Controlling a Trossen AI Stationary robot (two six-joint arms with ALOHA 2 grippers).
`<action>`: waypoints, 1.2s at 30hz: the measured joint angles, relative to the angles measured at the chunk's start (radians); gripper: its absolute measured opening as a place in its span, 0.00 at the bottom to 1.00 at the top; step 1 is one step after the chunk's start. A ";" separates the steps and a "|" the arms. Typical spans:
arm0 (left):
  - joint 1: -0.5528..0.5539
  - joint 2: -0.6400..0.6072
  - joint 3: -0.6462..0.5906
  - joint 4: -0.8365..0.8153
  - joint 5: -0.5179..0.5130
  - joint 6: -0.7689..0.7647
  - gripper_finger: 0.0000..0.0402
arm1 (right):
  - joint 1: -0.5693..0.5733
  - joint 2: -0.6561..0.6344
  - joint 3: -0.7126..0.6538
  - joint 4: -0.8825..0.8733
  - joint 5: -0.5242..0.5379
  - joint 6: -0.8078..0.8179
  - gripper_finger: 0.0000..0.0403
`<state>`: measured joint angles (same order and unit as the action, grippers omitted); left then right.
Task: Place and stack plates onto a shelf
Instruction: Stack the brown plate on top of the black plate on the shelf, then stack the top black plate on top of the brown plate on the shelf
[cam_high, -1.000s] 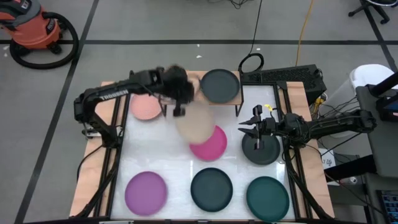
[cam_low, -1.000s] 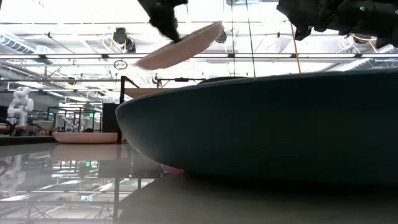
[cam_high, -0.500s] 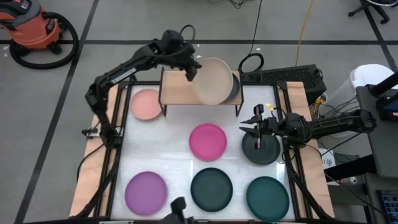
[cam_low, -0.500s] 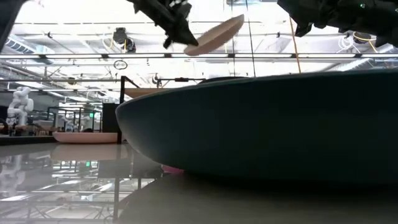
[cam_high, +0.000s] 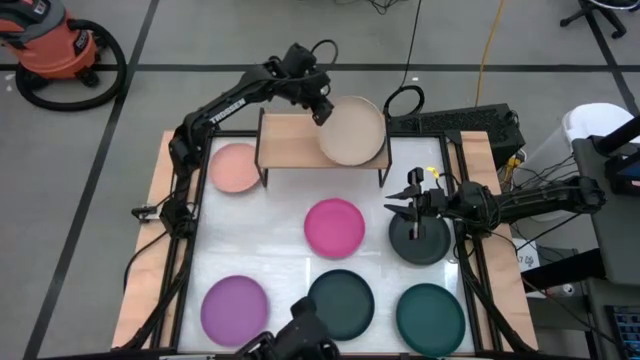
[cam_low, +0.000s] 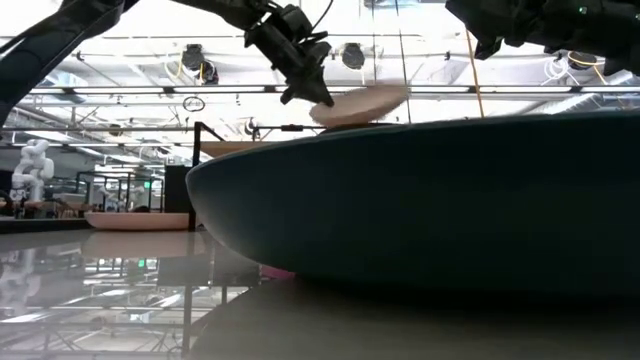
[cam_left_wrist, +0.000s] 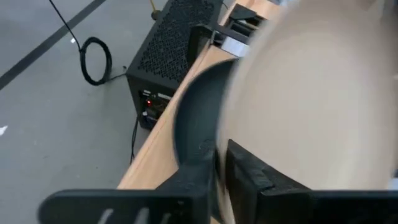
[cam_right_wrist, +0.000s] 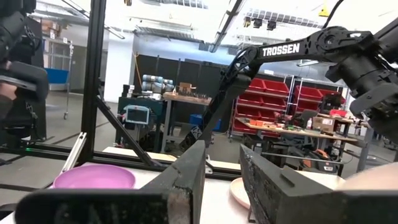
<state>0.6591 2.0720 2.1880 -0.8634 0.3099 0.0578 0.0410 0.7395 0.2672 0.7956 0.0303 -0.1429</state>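
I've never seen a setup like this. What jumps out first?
The left gripper holds a beige plate by its rim over the right end of the wooden shelf, above a charcoal plate. Colourful plates dot the table, and the right gripper hovers over another charcoal plate.

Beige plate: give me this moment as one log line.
left gripper: holding beige plate over charcoal plate on shelf | right gripper: over black plate

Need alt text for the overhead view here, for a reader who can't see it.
The left gripper holds a beige plate over the right end of the wooden shelf. The right gripper hovers by a charcoal plate. Five other plates lie on the white table.
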 joint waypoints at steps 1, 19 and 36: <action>0.005 0.000 0.000 0.001 -0.004 0.000 0.14 | 0.000 0.000 0.000 0.000 0.000 0.000 0.20; -0.012 -0.149 -0.005 0.062 -0.091 0.084 0.20 | 0.000 0.000 0.000 -0.063 -0.001 0.047 0.20; -0.374 -0.611 -0.604 0.552 -0.300 0.210 0.20 | 0.000 0.001 0.168 -0.714 0.166 0.201 0.20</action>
<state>0.2851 1.4609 1.5837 -0.3113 0.0097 0.2677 0.0413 0.7403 0.4353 0.0812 0.1963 0.0581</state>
